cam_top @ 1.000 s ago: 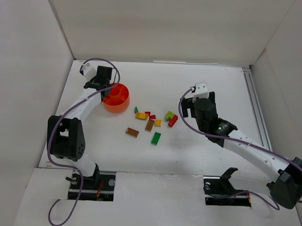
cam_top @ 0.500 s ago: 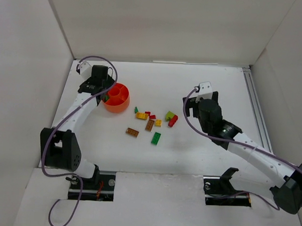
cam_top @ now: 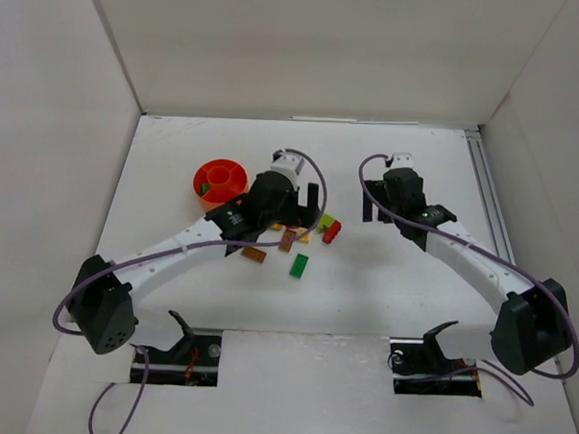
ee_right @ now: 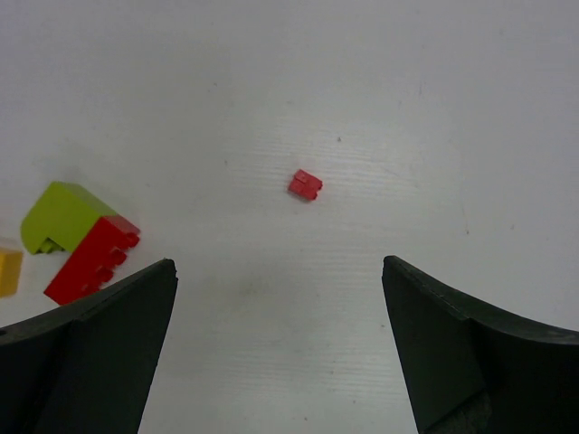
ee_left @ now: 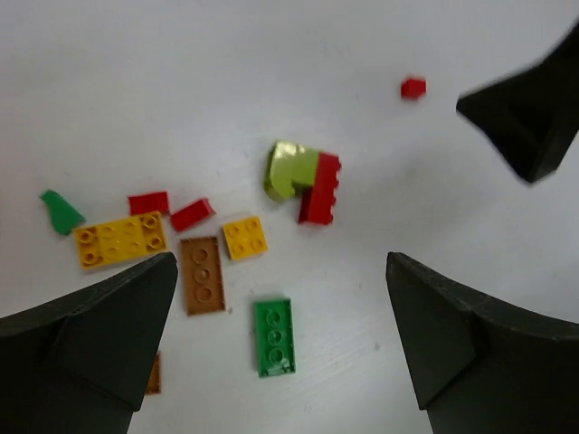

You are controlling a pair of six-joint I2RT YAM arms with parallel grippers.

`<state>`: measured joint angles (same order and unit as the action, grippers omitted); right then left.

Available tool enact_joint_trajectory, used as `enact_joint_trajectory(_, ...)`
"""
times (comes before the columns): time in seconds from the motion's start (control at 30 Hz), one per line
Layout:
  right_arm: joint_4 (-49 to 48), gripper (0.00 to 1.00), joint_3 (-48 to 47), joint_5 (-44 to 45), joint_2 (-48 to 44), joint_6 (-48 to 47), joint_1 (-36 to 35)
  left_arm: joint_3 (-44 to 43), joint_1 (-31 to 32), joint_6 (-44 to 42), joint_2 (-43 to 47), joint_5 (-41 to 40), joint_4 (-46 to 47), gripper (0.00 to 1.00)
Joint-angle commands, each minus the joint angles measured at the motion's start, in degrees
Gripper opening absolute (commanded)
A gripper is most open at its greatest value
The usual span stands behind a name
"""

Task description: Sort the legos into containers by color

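My left tool [ee_left: 279, 271] released, hanging over scattered legos [ee_left: 203, 274], lime brick [ee_left: 289, 169] at 12 o'clock. My right tool [ee_right: 276, 267] released too; tiny red brick [ee_right: 306, 184] at 12 on the bench [ee_right: 380, 108].

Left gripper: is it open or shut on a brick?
Open. In its wrist view the left gripper's fingers stand wide apart, and the bricks between them lie loose on the table, none pinched.
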<state>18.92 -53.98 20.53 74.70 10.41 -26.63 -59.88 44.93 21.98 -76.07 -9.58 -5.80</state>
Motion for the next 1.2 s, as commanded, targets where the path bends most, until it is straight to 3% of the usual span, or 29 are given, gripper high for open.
enact_joint_trajectory(0.0, 4.99, 1.00, -3.07, -3.74, -0.43, 4.17, 3.07, 4.58, 2.35, -6.24, -1.44, 5.96, 2.54, 1.00)
enact_joint_trajectory(0.13, 7.71, 0.98, -2.54, -4.27, -1.57, 6.02, 7.64, 7.66, 3.14, -5.54, -2.68, 10.10, 5.09, 0.94)
enact_joint_trajectory(0.3, 9.64, 0.95, -0.79, -6.38, -5.08, 6.90, 13.27, 8.81, 7.36, -4.93, -6.10, 8.62, 5.45, 0.90)
enact_joint_trajectory(0.67, 10.79, 0.94, 2.03, -6.91, -8.51, 6.38, 14.94, 7.76, 9.04, -4.32, -15.06, 5.72, 5.45, 0.67)
enact_joint_trajectory(0.93, 10.79, 0.94, 3.09, -6.91, -7.99, 5.32, 15.99, 8.90, 9.04, -1.68, -15.85, 0.80, 4.84, 0.67)
enact_joint_trajectory(1.17, 10.26, 0.94, 4.14, -8.66, -7.46, 4.70, 16.00, 7.76, 9.04, -1.15, -19.82, -0.25, 4.31, 0.59)
